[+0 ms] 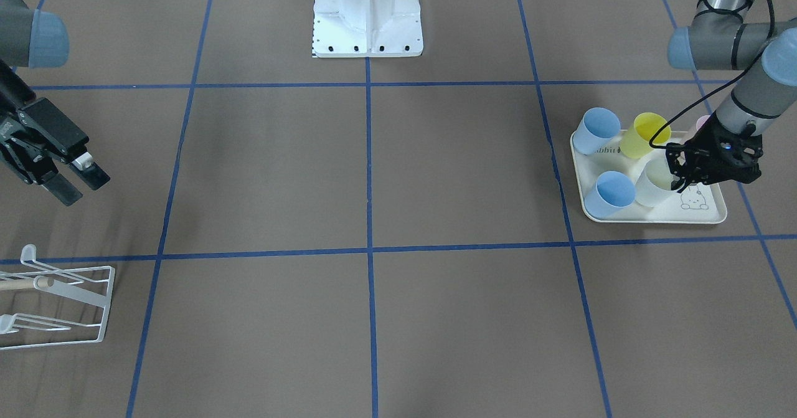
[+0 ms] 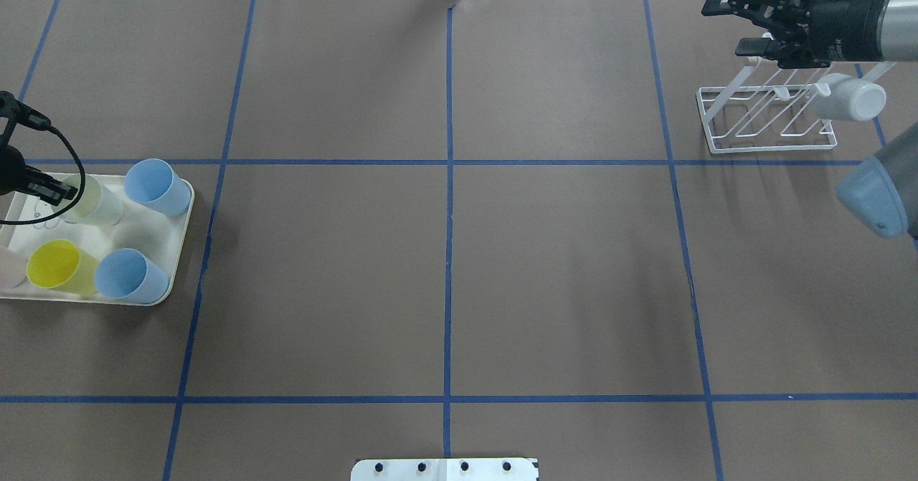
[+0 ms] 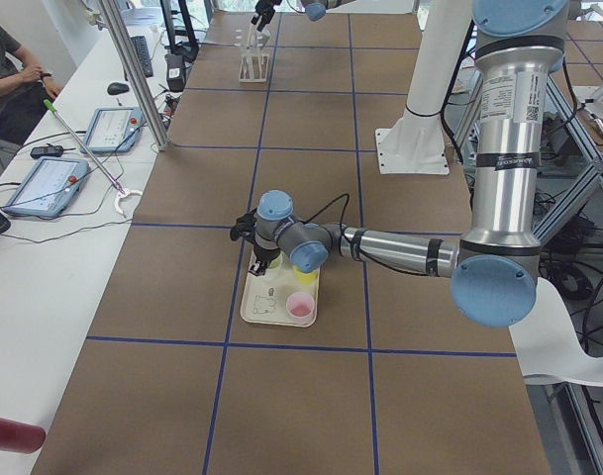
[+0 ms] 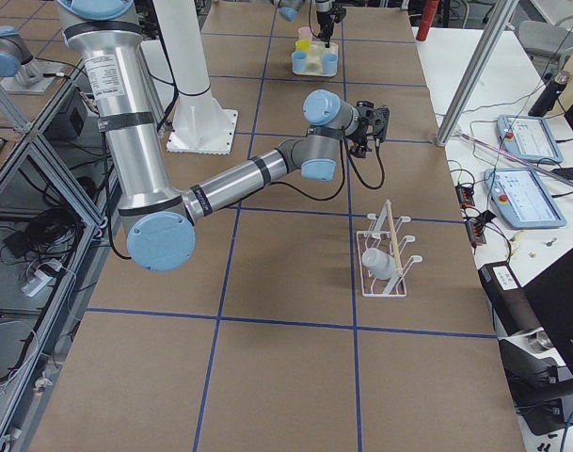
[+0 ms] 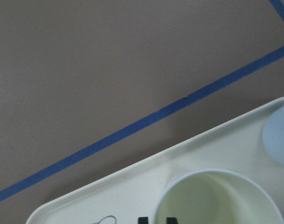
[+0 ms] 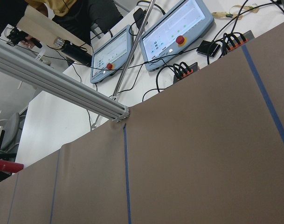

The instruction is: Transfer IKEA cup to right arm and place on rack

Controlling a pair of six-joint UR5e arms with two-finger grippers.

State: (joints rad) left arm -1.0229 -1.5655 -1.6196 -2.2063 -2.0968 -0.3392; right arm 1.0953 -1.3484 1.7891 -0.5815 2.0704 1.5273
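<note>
The IKEA cup [image 1: 650,189] is a pale cream tumbler standing upright on the cream rabbit-print tray [image 1: 654,220]. My left gripper [image 1: 677,178] comes down on its rim. In the left wrist view two dark fingertips [image 5: 142,219] straddle the rim of the cup [image 5: 216,200], close together, so the gripper reads as shut on it. The rack [image 2: 771,119] of white wire stands at the far right with a white cup [image 2: 853,101] hanging on it. My right gripper [image 2: 731,26] hovers open and empty just beyond the rack.
Two blue cups [image 2: 158,186] [image 2: 129,274], a yellow cup [image 2: 57,266] and a pink cup [image 2: 8,269] share the tray [image 2: 154,300]. The robot's white base [image 1: 367,16] stands mid-table. Operator panels and a person [image 3: 9,69] are along the far table edge.
</note>
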